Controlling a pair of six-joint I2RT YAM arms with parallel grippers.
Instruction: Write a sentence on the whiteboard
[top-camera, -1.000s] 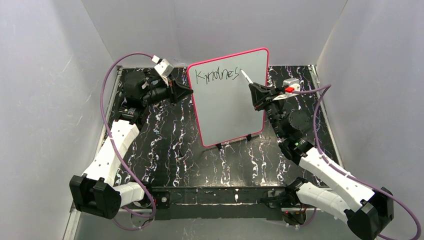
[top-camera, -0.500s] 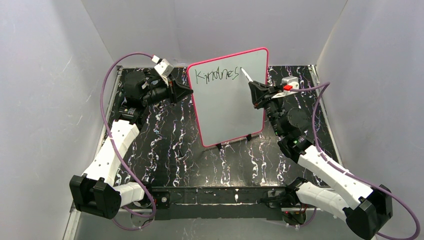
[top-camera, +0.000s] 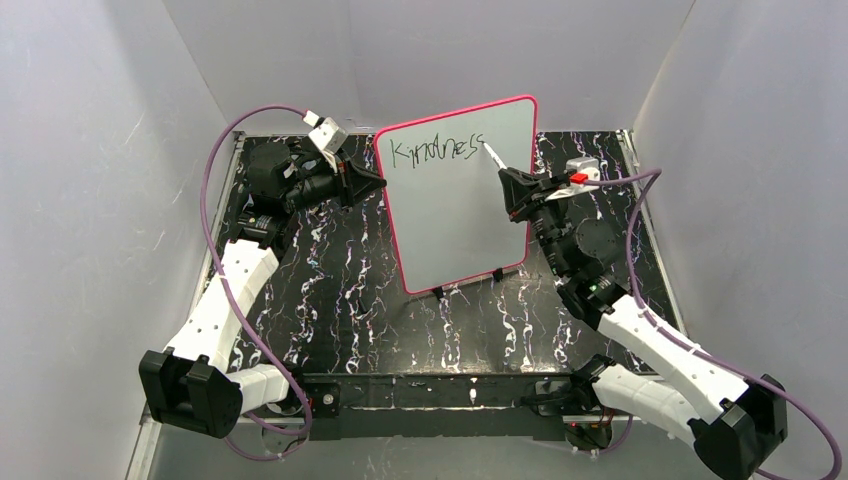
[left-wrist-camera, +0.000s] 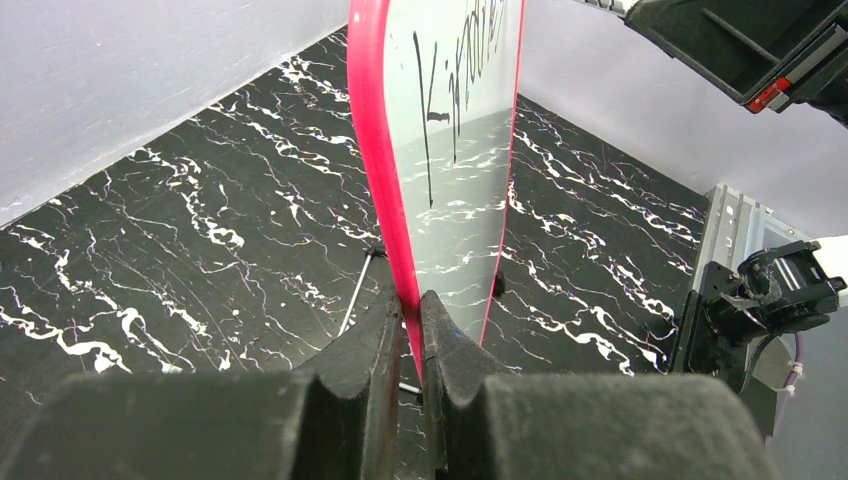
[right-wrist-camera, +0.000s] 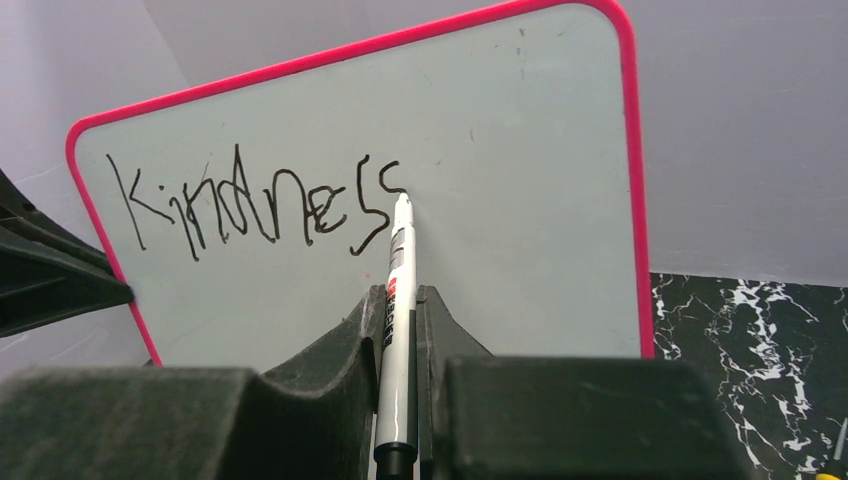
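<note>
The whiteboard (top-camera: 460, 200) stands upright on small black feet at the table's middle back, white with a thin pink-red frame. Dark handwriting on it, the sentence (right-wrist-camera: 255, 205), reads "Kindness" along the top. My left gripper (left-wrist-camera: 412, 300) is shut on the board's pink left edge (left-wrist-camera: 375, 150). My right gripper (right-wrist-camera: 400, 295) is shut on a white marker (right-wrist-camera: 398, 290), whose tip touches the board at the lower end of the last "s". In the top view the marker (top-camera: 493, 155) points up-left from the right gripper (top-camera: 506, 178) to the board.
The black marbled tabletop (top-camera: 350, 290) lies inside tall grey walls (top-camera: 90, 200). A metal rail (top-camera: 650, 230) borders its right side. Purple cables (top-camera: 225, 150) loop from both wrists. The right arm's wrist (left-wrist-camera: 760, 50) shows past the board in the left wrist view.
The right gripper moved the marker and a second "s" now stands at the end of the word. The left gripper and board have not moved.
</note>
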